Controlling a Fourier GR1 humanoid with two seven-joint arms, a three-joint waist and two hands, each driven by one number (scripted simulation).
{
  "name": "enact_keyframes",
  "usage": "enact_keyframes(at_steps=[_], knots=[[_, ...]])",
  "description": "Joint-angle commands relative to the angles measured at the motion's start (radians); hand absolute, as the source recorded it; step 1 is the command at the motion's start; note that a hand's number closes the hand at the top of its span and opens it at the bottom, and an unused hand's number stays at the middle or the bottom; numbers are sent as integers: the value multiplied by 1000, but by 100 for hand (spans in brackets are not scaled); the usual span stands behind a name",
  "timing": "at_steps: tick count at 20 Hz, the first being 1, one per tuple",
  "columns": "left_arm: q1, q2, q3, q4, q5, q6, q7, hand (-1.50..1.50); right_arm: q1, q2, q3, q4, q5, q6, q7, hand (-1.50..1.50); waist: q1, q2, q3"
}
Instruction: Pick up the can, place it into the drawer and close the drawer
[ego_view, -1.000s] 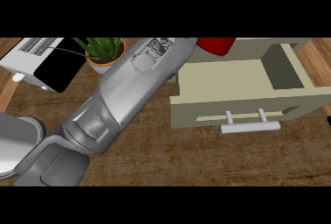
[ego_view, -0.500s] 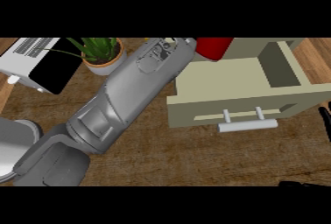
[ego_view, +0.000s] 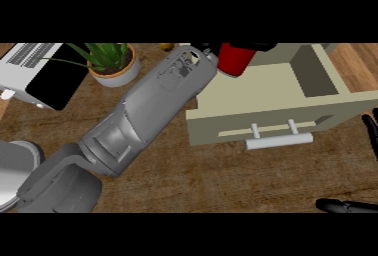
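Wooden tabletop (ego_view: 221, 172), far edge: left hand (ego_view: 256, 46) curled round red can (ego_view: 235, 62), held at open drawer's (ego_view: 277, 95) back-left corner. Right hand (ego_view: 371, 135) open, fingers relaxed, at right edge.

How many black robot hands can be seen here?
2. The left hand is at the top, curled round the red cylindrical can by the open beige drawer. The right hand rests open at the right edge, partly cut off.
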Motion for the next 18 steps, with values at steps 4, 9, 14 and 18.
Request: enact_keyframes(at_steps=[4, 9, 14, 18], knots=[[36, 0, -57, 47, 16, 26, -63, -150, -25, -19, -3, 9, 0, 2, 18, -150, -6, 4, 0], [76, 0, -69, 32, 58, 73, -77, -150, -10, 6, 25, 26, 23, 6, -28, -150, -15, 9, 0], [54, 0, -101, 31, 73, 130, -60, -150, -16, -7, 15, -6, 5, 4, 14, -150, -20, 4, 0], [69, 0, -101, 26, 101, 142, -80, -150, -10, 15, 59, -51, 48, -11, 13, -150, -22, 4, -1]])
